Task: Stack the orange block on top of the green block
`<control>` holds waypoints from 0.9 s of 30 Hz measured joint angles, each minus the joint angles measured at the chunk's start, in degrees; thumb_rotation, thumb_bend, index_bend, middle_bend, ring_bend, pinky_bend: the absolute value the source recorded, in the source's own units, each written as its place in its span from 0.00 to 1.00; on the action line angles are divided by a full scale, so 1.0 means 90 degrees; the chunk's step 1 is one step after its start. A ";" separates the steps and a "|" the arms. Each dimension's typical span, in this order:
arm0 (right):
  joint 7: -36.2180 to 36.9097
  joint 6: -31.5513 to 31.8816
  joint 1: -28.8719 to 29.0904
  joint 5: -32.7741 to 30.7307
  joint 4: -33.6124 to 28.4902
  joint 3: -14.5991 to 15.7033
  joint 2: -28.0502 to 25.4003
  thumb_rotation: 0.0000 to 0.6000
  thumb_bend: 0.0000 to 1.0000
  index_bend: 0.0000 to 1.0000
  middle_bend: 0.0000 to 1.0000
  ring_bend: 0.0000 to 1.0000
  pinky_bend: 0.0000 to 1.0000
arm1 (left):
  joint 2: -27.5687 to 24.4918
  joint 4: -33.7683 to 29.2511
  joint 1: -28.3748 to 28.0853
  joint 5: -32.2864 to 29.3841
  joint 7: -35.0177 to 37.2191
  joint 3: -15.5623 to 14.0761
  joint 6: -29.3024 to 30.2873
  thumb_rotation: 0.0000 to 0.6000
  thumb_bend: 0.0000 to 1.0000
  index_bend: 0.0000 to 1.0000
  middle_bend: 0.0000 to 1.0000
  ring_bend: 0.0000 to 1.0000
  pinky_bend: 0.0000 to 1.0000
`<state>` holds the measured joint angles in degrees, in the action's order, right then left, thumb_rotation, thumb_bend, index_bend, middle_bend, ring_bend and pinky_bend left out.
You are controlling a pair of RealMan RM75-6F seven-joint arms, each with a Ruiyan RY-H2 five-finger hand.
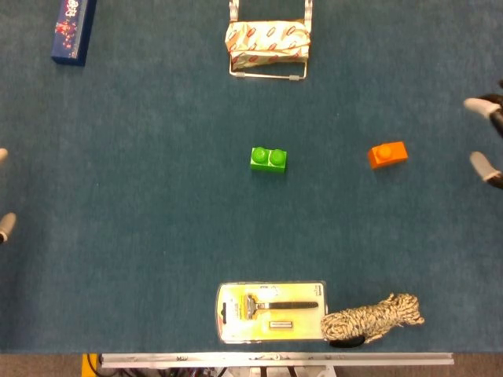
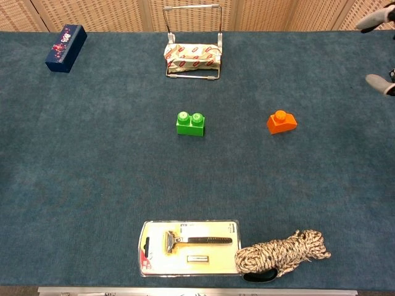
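Observation:
The green block (image 1: 268, 159) with two studs sits near the middle of the blue cloth, also visible in the chest view (image 2: 190, 123). The orange block (image 1: 387, 154) lies alone to its right (image 2: 281, 122). Only fingertips of my right hand (image 1: 483, 166) show at the right edge, spread apart and holding nothing, well clear of the orange block; the chest view shows them at the upper right (image 2: 379, 83). My left hand (image 1: 4, 225) shows just two separated tips at the left edge, far from both blocks.
A wire rack holding a wrapped packet (image 1: 267, 41) stands at the back centre. A dark blue box (image 1: 73, 30) lies at the back left. A packaged razor (image 1: 271, 312) and a coil of rope (image 1: 373, 318) lie near the front edge.

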<state>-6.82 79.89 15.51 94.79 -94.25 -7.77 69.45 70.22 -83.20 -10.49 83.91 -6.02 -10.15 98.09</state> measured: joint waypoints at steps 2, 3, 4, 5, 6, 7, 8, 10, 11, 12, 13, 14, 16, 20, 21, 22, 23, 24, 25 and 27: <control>-0.0174 -0.0246 0.0179 -0.0049 -0.0053 -0.0046 0.0050 1.00 0.23 0.31 0.30 0.15 0.34 | -0.0112 -0.0069 0.0107 0.0073 0.0140 0.0111 0.0123 1.00 0.21 0.16 0.06 0.00 0.09; -0.0247 -0.0358 0.0261 -0.0075 -0.0069 -0.0068 0.0076 1.00 0.23 0.31 0.29 0.15 0.34 | -0.0157 -0.0105 0.0157 0.0097 0.0163 0.0155 0.0186 1.00 0.21 0.16 0.06 0.00 0.09; -0.0317 -0.0473 0.0346 -0.0106 -0.0082 -0.0091 0.0105 1.00 0.23 0.31 0.29 0.15 0.34 | -0.0201 -0.0144 0.0209 0.0120 0.0176 0.0197 0.0250 1.00 0.21 0.16 0.06 0.00 0.09; -0.0408 -0.0627 0.0464 -0.0153 -0.0094 -0.0123 0.0151 1.00 0.23 0.31 0.29 0.15 0.34 | -0.0257 -0.0201 0.0278 0.0145 0.0192 0.0252 0.0336 1.00 0.21 0.16 0.06 0.00 0.09; -0.0472 -0.0742 0.0557 -0.0188 -0.0097 -0.0148 0.0194 1.00 0.23 0.30 0.28 0.15 0.34 | -0.0300 -0.0249 0.0332 0.0159 0.0208 0.0293 0.0397 1.00 0.21 0.16 0.06 0.00 0.09; -0.0525 -0.0855 0.0652 -0.0227 -0.0096 -0.0173 0.0244 1.00 0.23 0.28 0.28 0.15 0.34 | -0.0343 -0.0301 0.0385 0.0167 0.0233 0.0333 0.0449 1.00 0.21 0.16 0.06 0.00 0.09; -0.0578 -0.1003 0.0776 -0.0289 -0.0089 -0.0208 0.0323 1.00 0.23 0.27 0.27 0.15 0.34 | -0.0400 -0.0371 0.0453 0.0163 0.0277 0.0388 0.0493 1.00 0.21 0.16 0.06 0.00 0.09; -0.0636 -0.1209 0.0965 -0.0384 -0.0065 -0.0260 0.0466 1.00 0.23 0.21 0.26 0.15 0.33 | -0.0492 -0.0466 0.0540 0.0119 0.0310 0.0461 0.0514 1.00 0.21 0.16 0.08 0.00 0.09; -0.0665 -0.1334 0.1088 -0.0445 -0.0037 -0.0292 0.0577 1.00 0.23 0.18 0.26 0.15 0.33 | -0.0549 -0.0527 0.0589 0.0068 0.0313 0.0508 0.0514 1.00 0.21 0.18 0.09 0.00 0.09; -0.0687 -0.1421 0.1176 -0.0486 -0.0008 -0.0312 0.0661 1.00 0.23 0.16 0.25 0.15 0.33 | -0.0590 -0.0575 0.0624 0.0028 0.0314 0.0545 0.0512 1.00 0.21 0.19 0.10 0.00 0.09; -0.0709 -0.1500 0.1259 -0.0522 0.0025 -0.0328 0.0744 1.00 0.22 0.13 0.25 0.15 0.33 | -0.0630 -0.0622 0.0660 -0.0015 0.0313 0.0582 0.0510 1.00 0.21 0.20 0.11 0.00 0.09; -0.0736 -0.1600 0.1360 -0.0567 0.0072 -0.0345 0.0850 1.00 0.22 0.11 0.24 0.15 0.33 | -0.0683 -0.0682 0.0708 -0.0072 0.0312 0.0632 0.0508 1.00 0.21 0.21 0.11 0.00 0.09; -0.0782 -0.1741 0.1498 -0.0626 0.0143 -0.0359 0.0989 1.00 0.20 0.07 0.24 0.15 0.32 | -0.0753 -0.0767 0.0779 -0.0156 0.0313 0.0713 0.0512 1.00 0.21 0.24 0.13 0.00 0.10; -0.0905 -0.2010 0.1767 -0.0751 0.0290 -0.0368 0.1233 1.00 0.18 0.02 0.22 0.14 0.32 | -0.0889 -0.0950 0.0947 -0.0319 0.0336 0.0896 0.0549 1.00 0.21 0.27 0.15 0.00 0.13; -0.0923 -0.2066 0.1818 -0.0777 0.0320 -0.0366 0.1281 1.00 0.18 0.02 0.22 0.14 0.31 | -0.0911 -0.0982 0.0981 -0.0336 0.0332 0.0928 0.0563 1.00 0.21 0.27 0.15 0.00 0.13; -0.0937 -0.2121 0.1870 -0.0803 0.0355 -0.0364 0.1330 1.00 0.17 0.01 0.22 0.14 0.31 | -0.0926 -0.1010 0.1013 -0.0346 0.0325 0.0955 0.0580 1.00 0.21 0.28 0.15 0.00 0.13; -0.0951 -0.2195 0.1938 -0.0839 0.0407 -0.0360 0.1394 1.00 0.17 0.01 0.21 0.14 0.31 | -0.0943 -0.1044 0.1053 -0.0353 0.0312 0.0985 0.0599 1.00 0.21 0.28 0.15 0.00 0.13; -0.0959 -0.2251 0.1989 -0.0867 0.0450 -0.0357 0.1442 1.00 0.16 0.01 0.21 0.13 0.31 | -0.0955 -0.1066 0.1080 -0.0354 0.0302 0.1003 0.0612 1.00 0.21 0.28 0.15 0.00 0.13; -0.0966 -0.2306 0.2040 -0.0894 0.0499 -0.0353 0.1493 1.00 0.15 0.01 0.21 0.13 0.31 | -0.0966 -0.1089 0.1109 -0.0351 0.0292 0.1024 0.0627 1.00 0.21 0.28 0.16 0.00 0.13; -0.0976 -0.2423 0.2154 -0.0957 0.0625 -0.0344 0.1611 1.00 0.12 0.00 0.20 0.13 0.31 | -0.0992 -0.1117 0.1170 -0.0317 0.0285 0.1073 0.0674 1.00 0.21 0.29 0.16 0.00 0.13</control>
<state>-15.60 58.09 34.89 86.18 -88.63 -10.86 83.95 61.29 -93.25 0.04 81.05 -3.46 -0.49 104.16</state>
